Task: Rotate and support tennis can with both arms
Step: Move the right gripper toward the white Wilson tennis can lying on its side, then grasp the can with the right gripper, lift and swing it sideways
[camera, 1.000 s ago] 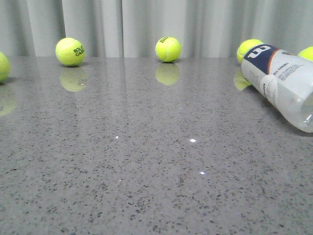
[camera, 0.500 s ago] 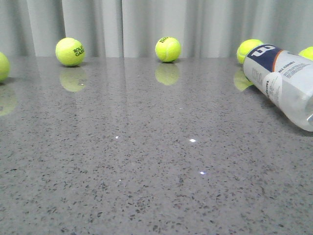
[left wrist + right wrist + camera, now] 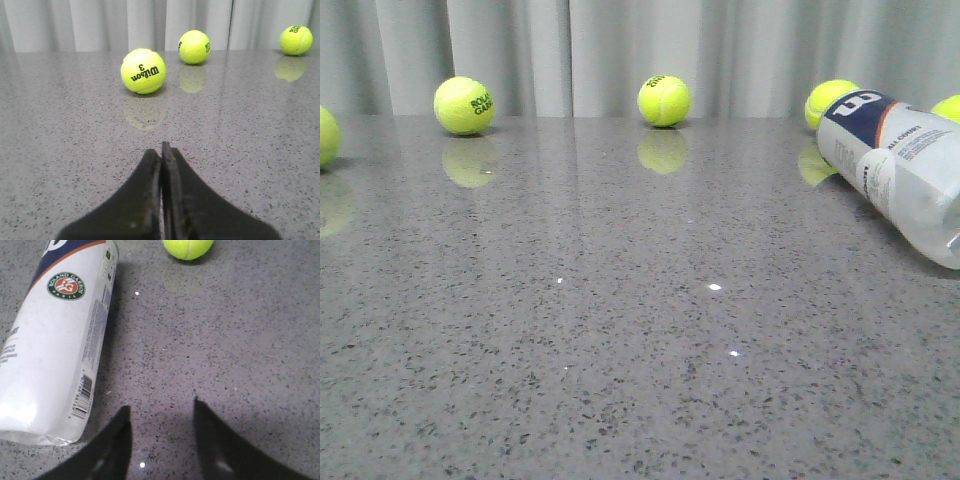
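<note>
The tennis can [image 3: 55, 345] beside the right gripper [image 3: 161, 432] is white with a dark blue top, an orange stripe, a round green and orange badge and a black barcode. The gripper fingers are black. The table [image 3: 620, 300] is grey with tiny black specks. Past the black left gripper [image 3: 161, 155] sit yellow-green balls [image 3: 143, 70] with black letters. The curtain [image 3: 620, 50] is pale grey.

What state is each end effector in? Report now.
Left end effector: closed, holding nothing.
Right end effector: open, empty, beside the tennis can.
</note>
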Controlling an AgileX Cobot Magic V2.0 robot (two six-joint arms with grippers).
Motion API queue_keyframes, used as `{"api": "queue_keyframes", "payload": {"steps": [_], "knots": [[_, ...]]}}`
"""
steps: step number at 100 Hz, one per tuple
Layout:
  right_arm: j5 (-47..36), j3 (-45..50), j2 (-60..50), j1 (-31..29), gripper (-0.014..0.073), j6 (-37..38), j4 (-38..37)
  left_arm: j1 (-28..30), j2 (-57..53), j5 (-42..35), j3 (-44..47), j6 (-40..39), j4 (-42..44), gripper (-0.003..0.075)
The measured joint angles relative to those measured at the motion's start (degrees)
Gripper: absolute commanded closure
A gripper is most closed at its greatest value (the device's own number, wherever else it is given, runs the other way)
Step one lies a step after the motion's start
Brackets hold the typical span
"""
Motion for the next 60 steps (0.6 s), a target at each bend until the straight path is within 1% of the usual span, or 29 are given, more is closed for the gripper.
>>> {"api": "queue_keyframes", "payload": {"steps": [4,8,22,39,51,60], "knots": [[1.06,-1.48,1.47,0.39,-0.004,0.0,0.0,0.0,0.0,0.0,0.0,0.0,0.0,0.0739],[1.88,-2.73,3.02,0.66,-0.0073,0.0,0.0,0.0,0.0,0.0,0.0,0.0,0.0,0.0738],[4.45,-7.7,8.62,2.82,-0.0049,0.0,0.71,0.0,0.0,0.0,0.0,0.0,0.0,0.0739],[7.02,-14.26,15.74,5.85,-0.0049,0.0,5.13,0.0,0.0,0.0,0.0,0.0,0.0,0.0739],[7.78,-18.53,21.15,6.59,-0.0049,0.0,8.61,0.0,0.0,0.0,0.0,0.0,0.0,0.0738],[8.45,-21.44,25.78,6.62,-0.0049,0.0,9.9,0.0,0.0,0.0,0.0,0.0,0.0,0.0739]]}}
